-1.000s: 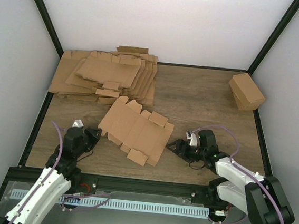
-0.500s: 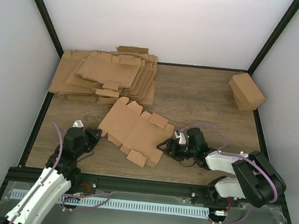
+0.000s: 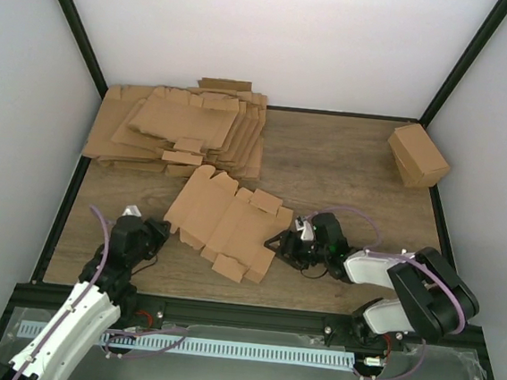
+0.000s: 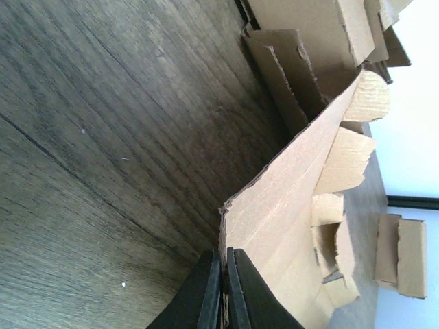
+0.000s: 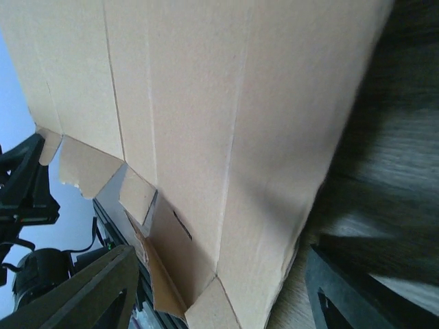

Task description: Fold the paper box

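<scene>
The paper box (image 3: 226, 224) lies as a flat die-cut sheet on the near middle of the wooden table (image 3: 345, 176), flaps spread out, set slightly askew between the two arms. The left gripper (image 3: 163, 230) is at the sheet's left edge with its jaws pressed together; from the left wrist view it seems to have the cardboard's edge nipped between them, the sheet rising off the wood from that spot, though the contact itself is hard to make out. The right gripper (image 3: 276, 243) sits low at the sheet's right edge; its fingers (image 5: 89, 288) stand well apart in the right wrist view, the upper face of the cardboard filling the space ahead of them, nothing clamped.

Behind the sheet, at the far left, a thick pile of brown sheets (image 3: 183, 129) sprawls across the table's back corner; its nearest loose flaps come close to the box's far edge, so there is little room that way. A closed cardboard cuboid (image 3: 417, 155) stands at the far right corner, well apart from everything. The middle and right of the table show bare wood; white walls and black frame posts (image 3: 72, 24) hem in the sides; the near edge ends at a dark rail (image 3: 250, 314) by the arm bases.
</scene>
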{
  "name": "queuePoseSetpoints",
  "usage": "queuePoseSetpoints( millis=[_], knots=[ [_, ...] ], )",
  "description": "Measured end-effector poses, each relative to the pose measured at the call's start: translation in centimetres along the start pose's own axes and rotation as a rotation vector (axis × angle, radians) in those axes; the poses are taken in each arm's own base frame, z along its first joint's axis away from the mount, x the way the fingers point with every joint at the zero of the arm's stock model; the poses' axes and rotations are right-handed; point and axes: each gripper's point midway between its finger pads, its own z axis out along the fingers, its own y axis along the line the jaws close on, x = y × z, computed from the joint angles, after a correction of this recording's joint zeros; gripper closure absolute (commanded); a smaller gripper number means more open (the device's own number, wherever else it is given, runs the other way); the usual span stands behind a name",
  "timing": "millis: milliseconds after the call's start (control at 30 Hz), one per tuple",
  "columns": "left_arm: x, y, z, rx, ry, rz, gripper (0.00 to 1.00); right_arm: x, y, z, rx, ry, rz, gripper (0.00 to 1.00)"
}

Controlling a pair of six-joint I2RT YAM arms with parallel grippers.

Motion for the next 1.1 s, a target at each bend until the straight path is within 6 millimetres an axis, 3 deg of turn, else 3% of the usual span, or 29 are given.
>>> queuePoseSetpoints(
  millis=[33, 167, 333, 633, 933, 1100],
  knots=[
    [0.1, 0.2, 0.1, -0.009, 0.004, 0.004, 0.88, -0.1, 0.0, 0.1, 0.006, -0.001, 0.002, 0.31],
    [0.1, 0.4, 0.2, -0.02, 0.008, 0.014, 0.4, -0.9, 0.2, 0.6, 0.031, 0.004, 0.008, 0.31],
    [-0.3, 0.1, 0.0, -0.025, -0.009, 0.057, 0.03, -1.8, 0.2, 0.9, 0.06, -0.011, 0.0, 0.31],
    [-2.9, -3.5, -0.6, -0.069, -0.055, 0.178, 0.0, -2.9, 0.1, 0.8, 0.129, -0.041, -0.047, 0.3],
    [-7.1, -6.7, 1.9, -0.149, 0.017, 0.331, 0.0, -4.7, -0.6, 0.2, 0.206, -0.077, -0.107, 0.28],
    [-7.0, -9.0, 3.5, -0.109, 0.114, 0.477, 0.0, -5.6, -1.0, -0.3, 0.212, -0.096, -0.12, 0.27]
  ],
)
